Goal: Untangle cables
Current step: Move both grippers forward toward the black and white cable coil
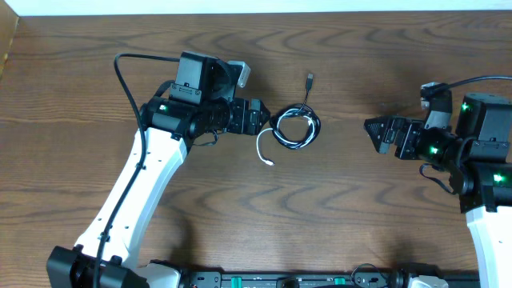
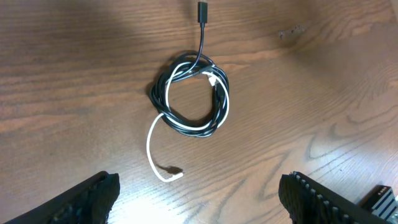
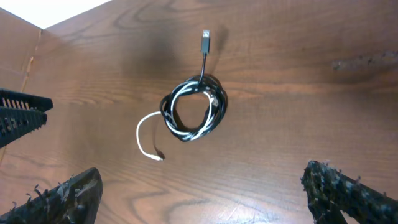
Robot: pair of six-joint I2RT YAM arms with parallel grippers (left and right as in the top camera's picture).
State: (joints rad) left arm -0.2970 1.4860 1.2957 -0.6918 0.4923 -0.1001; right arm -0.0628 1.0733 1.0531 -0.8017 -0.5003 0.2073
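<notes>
Hovering wide open and empty, the left gripper point(image 1: 266, 120) has the black cable point(image 2: 201, 40) and white cable point(image 2: 150, 146) just ahead of its fingertips, wound into one ring, the right gripper point(image 1: 374, 134) beyond equally spread and empty, so untangling seems unstarted.

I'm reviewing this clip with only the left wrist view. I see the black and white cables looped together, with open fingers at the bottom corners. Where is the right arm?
Observer: In the overhead view, the right gripper is off to the right of the cable coil, well apart from it, with its fingers open and facing it.
Operator: How close is the left gripper?
Observer: In the overhead view, the left gripper is right at the coil's left edge. I cannot tell if it touches.
Operator: Does the right wrist camera see the coil?
Observer: Yes, all of it, with the black plug above and the white connector at lower left.
</notes>
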